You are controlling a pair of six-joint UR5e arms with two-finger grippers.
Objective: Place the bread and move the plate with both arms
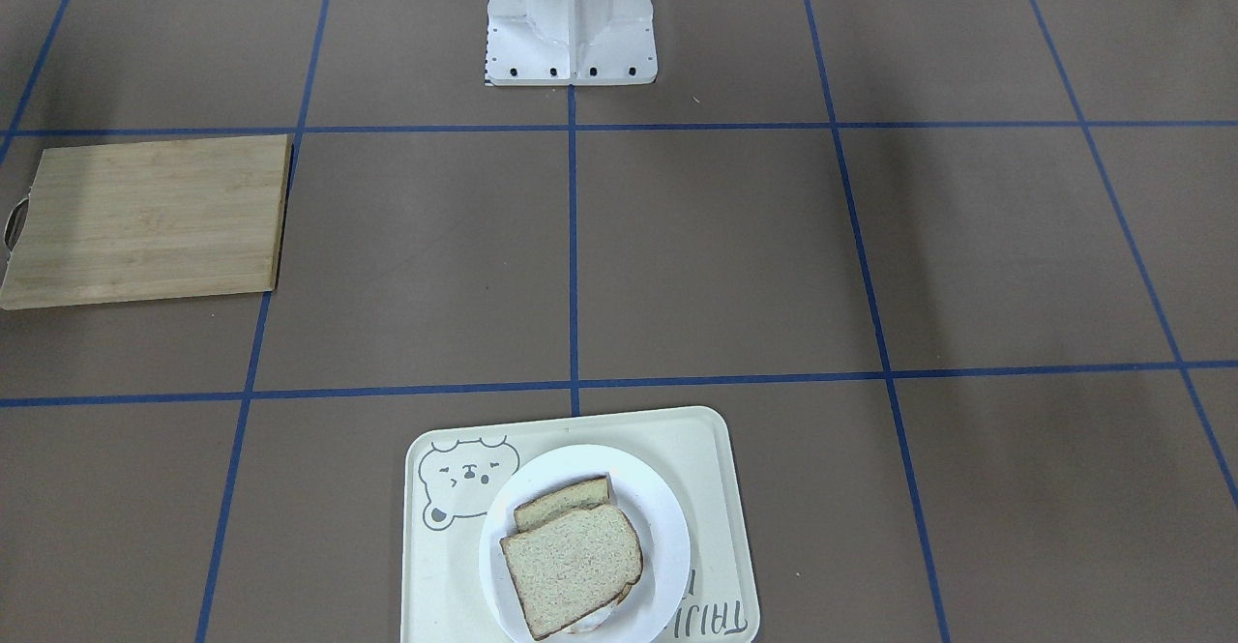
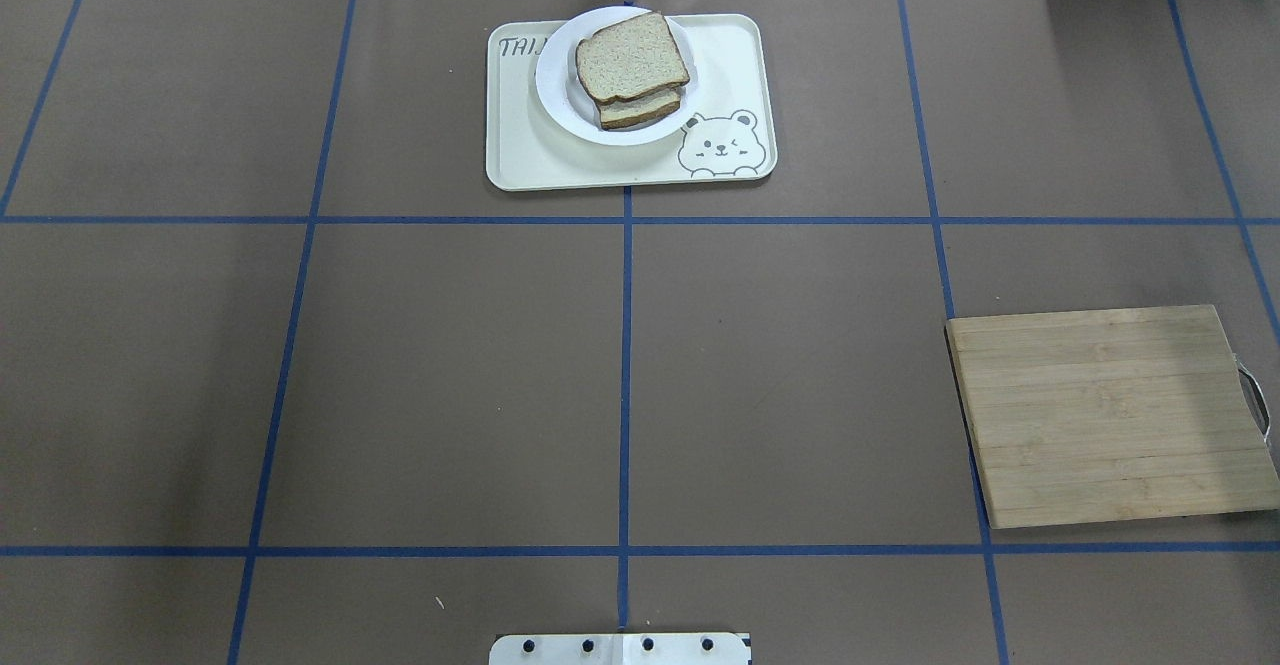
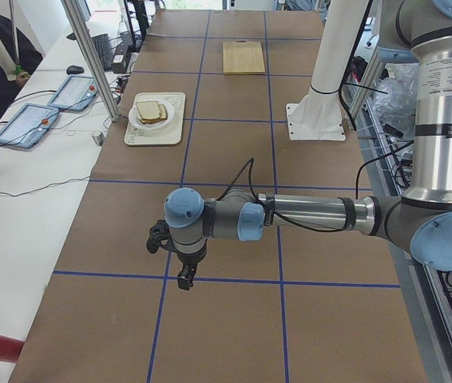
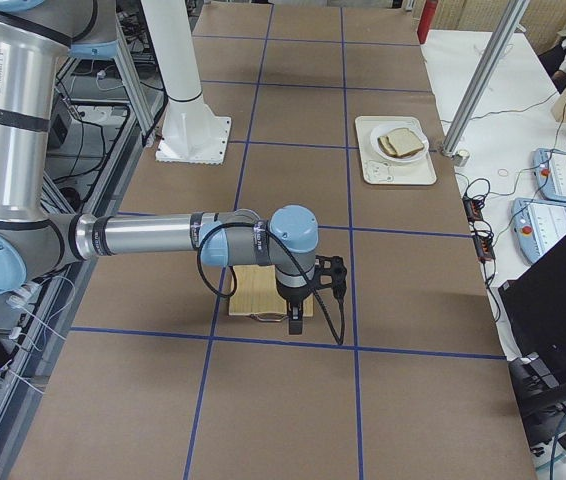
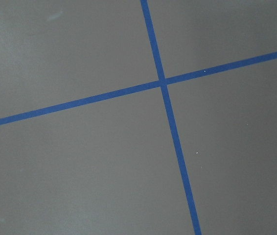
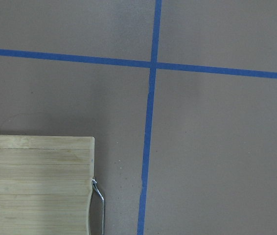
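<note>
Two slices lie stacked on the plate [image 1: 662, 517]: the bread [image 1: 571, 566] on top, its crust edges overhanging a tanner slice [image 1: 564, 499] that peeks out on the robot's side. The plate sits on the tray [image 1: 721, 488], toward the end away from the bear drawing and close against the tray's far rim. The tray itself lies at the bench [image 2: 450, 375] edge farthest from the robot base [image 1: 571, 24], astride the centre blue tape line [image 2: 625, 385]. A wide stretch of brown bench lies between the tray and the cutting board [image 2: 1110, 415], which sits well apart on the robot's right, its metal handle [image 2: 1253, 400] turned toward the bench end. The right arm [image 4: 153, 237] reaches out low, and the right pincer [image 4: 295, 322] hangs just beyond the board's handle edge, near a tape crossing. The left arm [image 3: 306, 214] stretches out likewise on the other side, and the left pincer [image 3: 184, 278] hangs above bare bench by another crossing, far from the tray. Both pincers show in the side views only, so I cannot tell how wide either one stands, but neither holds anything.
</note>
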